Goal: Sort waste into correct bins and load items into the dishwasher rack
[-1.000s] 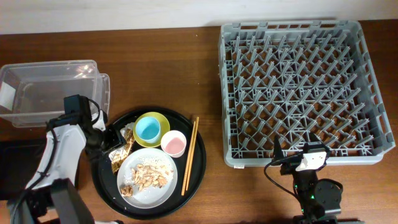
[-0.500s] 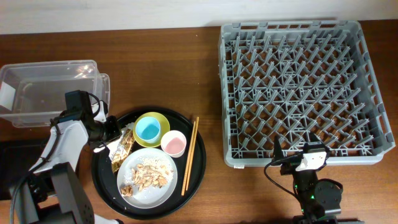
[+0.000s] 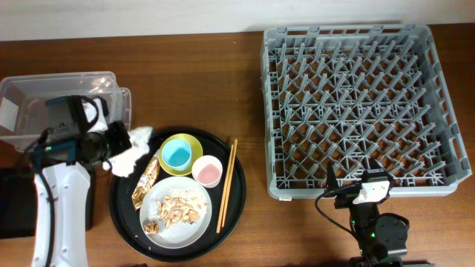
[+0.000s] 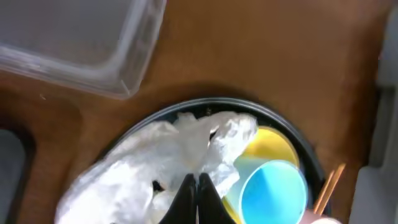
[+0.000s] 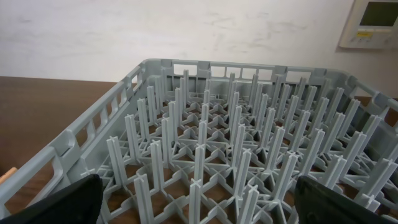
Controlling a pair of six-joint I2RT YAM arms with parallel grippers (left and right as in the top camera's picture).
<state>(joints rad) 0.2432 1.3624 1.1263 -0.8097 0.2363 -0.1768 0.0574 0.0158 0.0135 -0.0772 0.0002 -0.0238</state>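
My left gripper [image 3: 119,141] is shut on a crumpled white napkin [image 3: 133,152], which hangs over the round tray's left rim next to the clear tub [image 3: 59,104]. In the left wrist view the closed gripper [image 4: 198,186] pinches the napkin [image 4: 155,155]. The gold-brown wrapper [image 3: 145,180] lies on the tray. Food scraps [image 3: 174,208] cover the white plate [image 3: 204,219]. A blue cup [image 3: 177,153] sits in the yellow bowl [image 3: 194,144], with the pink cup [image 3: 207,171] and chopsticks [image 3: 226,185] beside it. My right gripper [image 5: 202,205] stands open before the grey rack [image 3: 356,104].
The round black serving tray [image 3: 237,200] holds the dishes. A shallow black tray [image 3: 15,204] lies at the far left, partly under my left arm. The rack [image 5: 205,124] fills the right wrist view, holding nothing.
My left gripper shut on the napkin and lifted it up and left off the tray, toward the clear tub. The wrapper stayed on the tray. The right arm has not moved.
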